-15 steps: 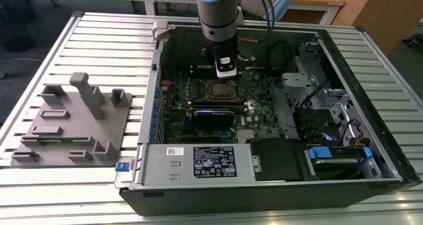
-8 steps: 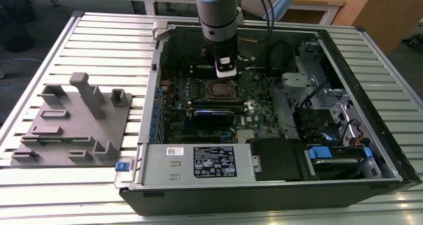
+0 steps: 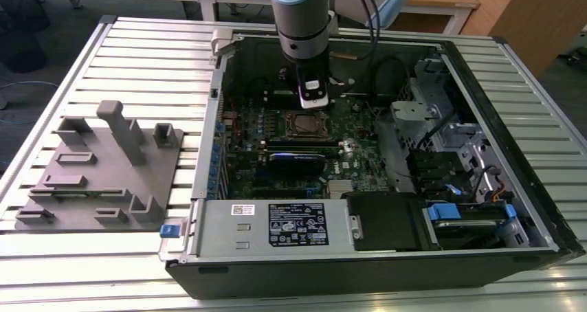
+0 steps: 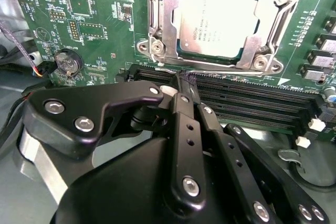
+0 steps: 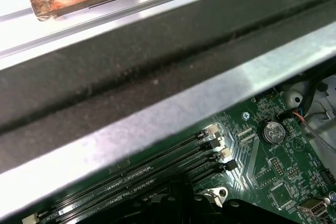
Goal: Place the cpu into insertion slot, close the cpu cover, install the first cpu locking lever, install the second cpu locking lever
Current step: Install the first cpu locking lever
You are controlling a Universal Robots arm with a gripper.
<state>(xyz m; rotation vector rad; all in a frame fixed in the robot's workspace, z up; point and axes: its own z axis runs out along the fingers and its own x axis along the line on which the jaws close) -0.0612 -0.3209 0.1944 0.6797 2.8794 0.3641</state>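
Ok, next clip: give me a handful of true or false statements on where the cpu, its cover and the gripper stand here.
1. The cpu sits in the insertion slot. True.
2. The cpu cover is closed around the chip. True.
3. The gripper holds the cpu. False: its fingertips are together at a thin metal lever beside the socket.
4. The arm is over the grey fixture plate. False: in the exterior view it reaches into the computer case.
5. A coin cell battery sits on the green board. True.
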